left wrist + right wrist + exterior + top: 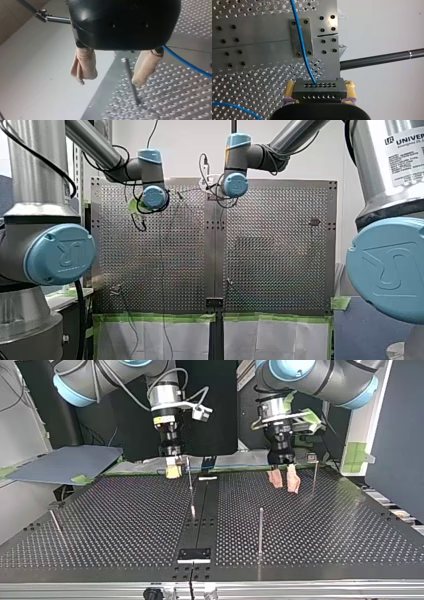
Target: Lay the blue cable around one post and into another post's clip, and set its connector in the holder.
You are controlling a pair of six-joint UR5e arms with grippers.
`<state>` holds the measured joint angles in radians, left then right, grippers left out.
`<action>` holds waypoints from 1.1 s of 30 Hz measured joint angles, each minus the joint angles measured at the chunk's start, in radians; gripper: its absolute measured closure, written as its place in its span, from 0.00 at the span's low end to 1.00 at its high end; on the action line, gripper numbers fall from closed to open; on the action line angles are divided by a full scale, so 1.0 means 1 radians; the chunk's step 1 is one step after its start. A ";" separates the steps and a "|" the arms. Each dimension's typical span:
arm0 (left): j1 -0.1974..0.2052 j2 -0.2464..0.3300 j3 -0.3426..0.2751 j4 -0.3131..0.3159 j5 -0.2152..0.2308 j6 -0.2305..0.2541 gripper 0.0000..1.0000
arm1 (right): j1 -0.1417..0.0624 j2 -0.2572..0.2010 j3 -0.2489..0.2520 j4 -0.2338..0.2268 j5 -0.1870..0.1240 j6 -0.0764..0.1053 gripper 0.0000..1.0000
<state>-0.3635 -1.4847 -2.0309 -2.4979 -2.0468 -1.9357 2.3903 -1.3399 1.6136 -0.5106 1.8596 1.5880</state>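
Here, my right gripper (319,97): clamped on the black connector (319,89), yellow pads (290,90) pressing its two sides
Blue cable (300,42): comes out of the connector's far face and runs away over the perforated table (249,82), crossing a small screwed plate (308,37)
My left gripper (110,80): released, beige pads (84,65) spread apart with nothing between them, the cable passing just beside one pad
Place: both grippers low over the table's far edge in the top view
Posts: one thin post (260,530) stands nearer, right of the middle seam; a second post (314,480) just right of my left gripper
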 joint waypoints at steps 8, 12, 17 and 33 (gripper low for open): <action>0.072 0.072 0.031 -0.073 0.072 -0.001 0.00 | -0.003 0.030 -0.054 0.043 -0.020 -0.001 1.00; 0.116 0.114 0.067 -0.116 0.116 0.006 0.00 | -0.003 0.059 -0.095 0.067 -0.034 -0.007 1.00; 0.165 0.104 0.115 -0.166 0.165 0.043 0.00 | -0.003 0.091 -0.146 0.105 -0.038 -0.015 1.00; 0.241 0.013 0.260 -0.318 0.295 0.075 0.00 | -0.008 0.119 -0.306 0.141 -0.044 -0.018 1.00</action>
<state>-0.1222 -1.4714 -1.7712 -2.8158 -1.7521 -1.8607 2.3821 -1.2213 1.3072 -0.3694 1.8161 1.5696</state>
